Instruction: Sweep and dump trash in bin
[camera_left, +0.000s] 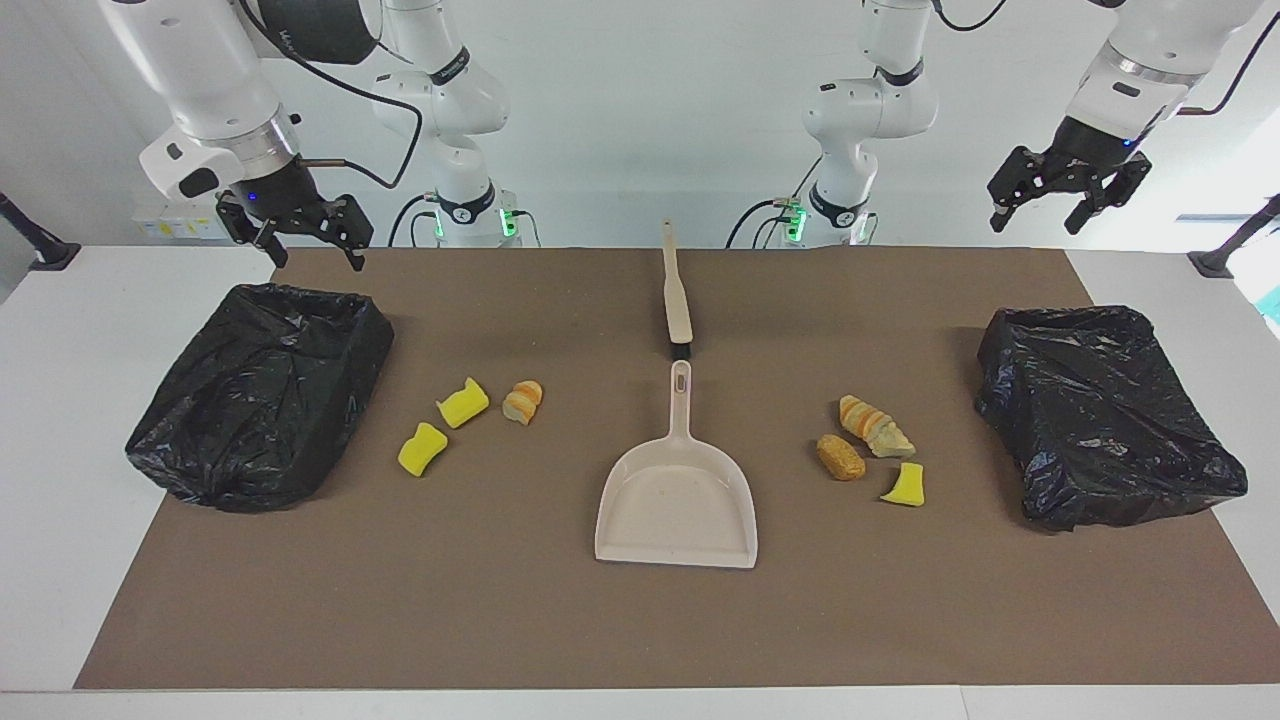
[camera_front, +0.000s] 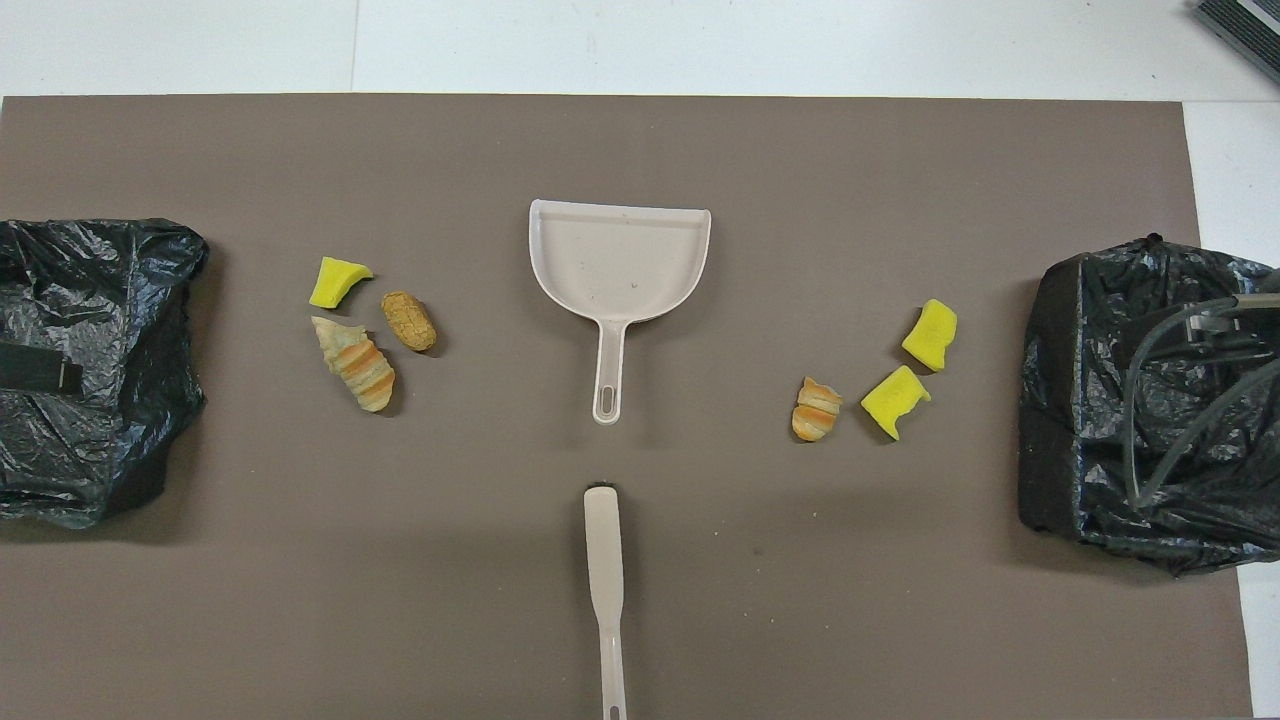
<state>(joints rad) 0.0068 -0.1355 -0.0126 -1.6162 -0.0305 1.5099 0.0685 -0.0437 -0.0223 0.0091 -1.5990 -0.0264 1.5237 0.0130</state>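
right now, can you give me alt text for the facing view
A beige dustpan lies mid-mat with a brush nearer the robots, its bristles toward the pan's handle. Three scraps lie toward the right arm's end, three scraps toward the left arm's, a black-bagged bin and bin at each end. The right gripper and left gripper hang open above.

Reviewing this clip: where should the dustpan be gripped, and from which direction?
Probably by the handle of the dustpan, coming straight down from above. It is the only narrow part, lies flat on the mat, and points toward the robots with bare mat on both sides; the brush lies just past its tip.
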